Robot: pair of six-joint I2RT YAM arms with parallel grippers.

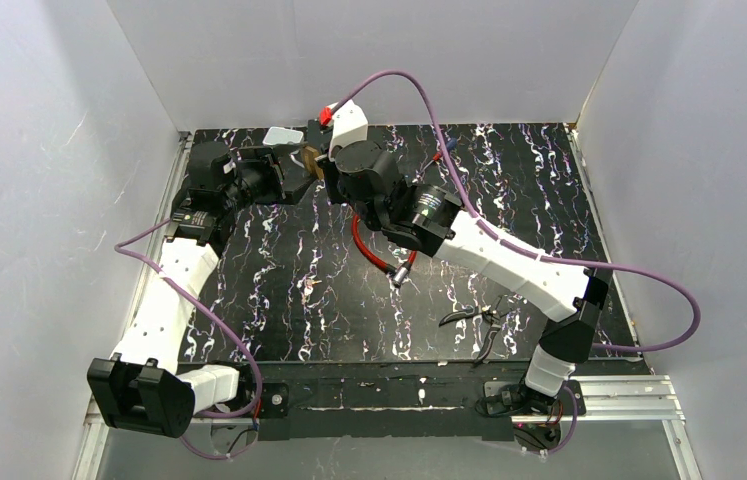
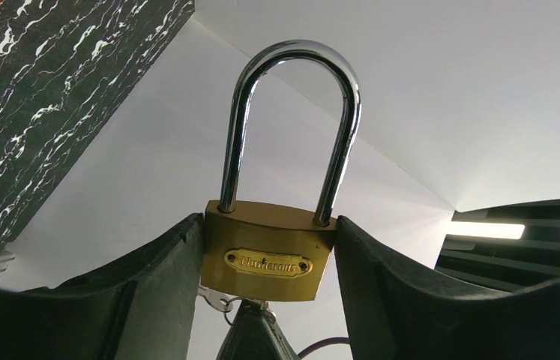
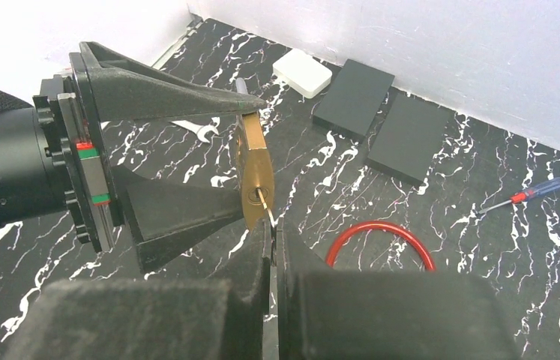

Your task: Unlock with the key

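The lock [image 2: 269, 259] is up off the table [image 3: 486, 247], clamped in the left claw [image 2: 269, 229]. Its two pads [image 2: 164, 270] press on the narrow sides of the brass body. From the body the chrome shackle [image 2: 299, 51] points sideways, away from the right claw, and touches nothing. Both its legs look seated, so I judge the lock not yet open.

The key [image 3: 265, 201] sits in the keyway of the bottom face. The right claw [image 3: 274, 234] is pinched tight on the key's outer end, just beside the lock.

The lock looks solid and stiff, and probably heavy for its bulk. Its smooth brass sides are likely slippery against the pads. Turning the key will load the body with a twist, so it could spin or creep in the clamp. The hold across the two narrow sides, on the body near the keyway, seems the right one. It resists that twist and leaves the shackle free to spring out.

The key is thin and light. It is stiff along its length but easy to bend if the turn runs off its axis. It is best held by the flat of its bow, in line with the keyway, and turned without any side pull. A pinch this small may slip on bare metal.
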